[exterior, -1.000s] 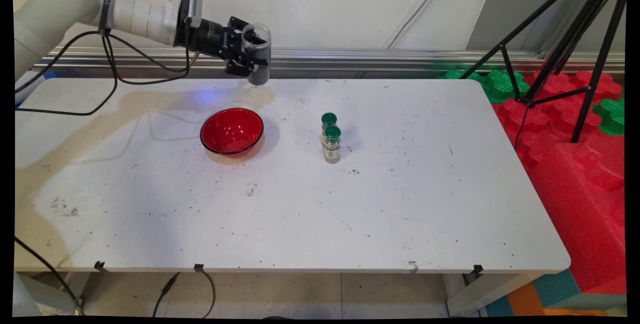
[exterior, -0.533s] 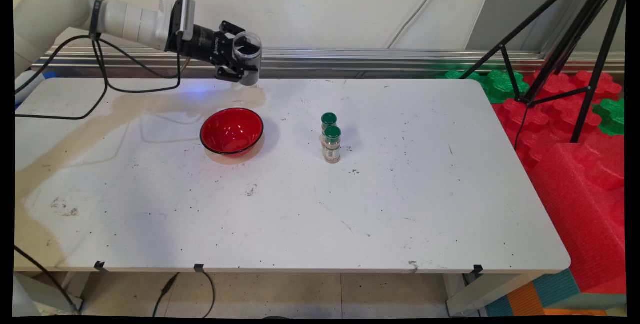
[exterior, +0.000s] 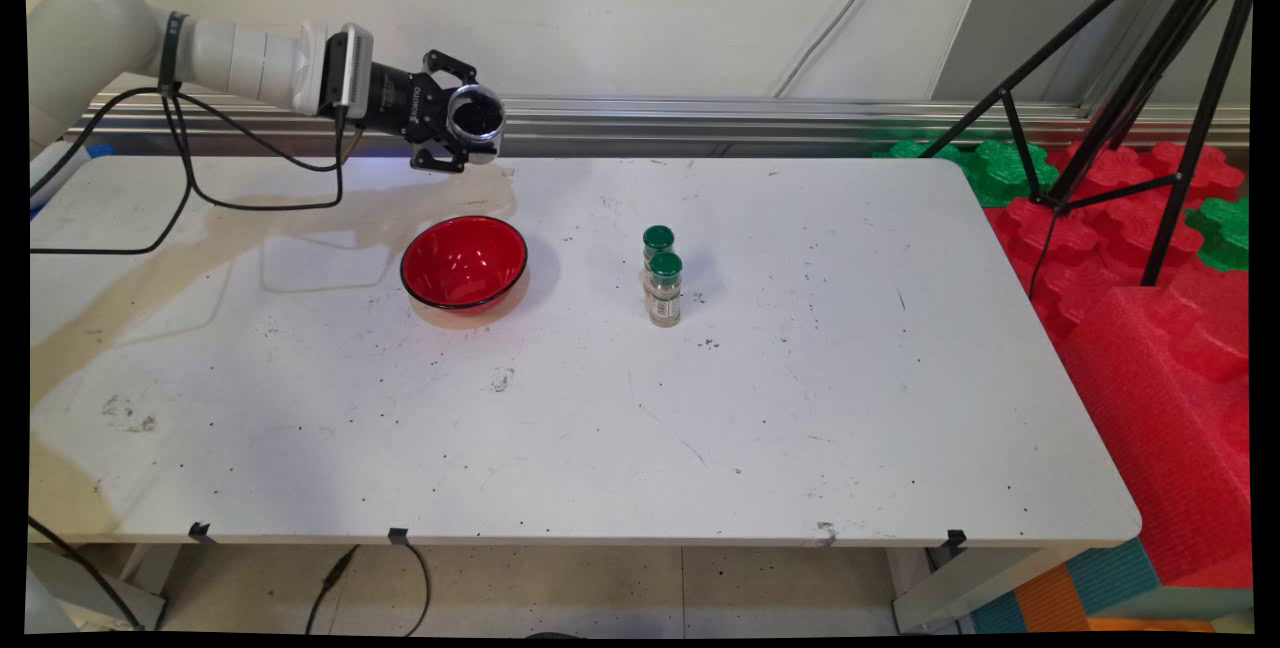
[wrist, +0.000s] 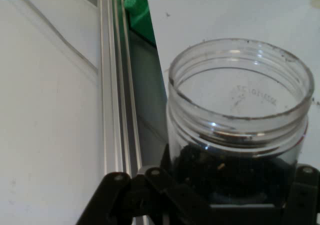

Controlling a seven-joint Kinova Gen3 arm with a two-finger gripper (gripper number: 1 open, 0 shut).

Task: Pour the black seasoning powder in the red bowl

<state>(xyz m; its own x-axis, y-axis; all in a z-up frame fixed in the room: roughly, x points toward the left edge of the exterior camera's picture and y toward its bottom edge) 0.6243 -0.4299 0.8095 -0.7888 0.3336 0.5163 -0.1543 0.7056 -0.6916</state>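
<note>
Claw (exterior: pixel 458 125) pinches an open clear jar (exterior: pixel 474 116) of dark grains, tipped sideways, above the counter (exterior: pixel 800 408) behind the red bowl (exterior: pixel 464 264). Pouring step judged; bowl alignment needed.

Rear green-capped bottle (exterior: pixel 657 240) mostly hidden behind front green-capped bottle (exterior: pixel 664 289); only its cap shows. Label print too small to read. Hand view: my claw (wrist: pixel 235 195) cut off by bottom edge, fingertips hidden behind the clear jar (wrist: pixel 239 130). Dark contents unidentifiable.
</note>
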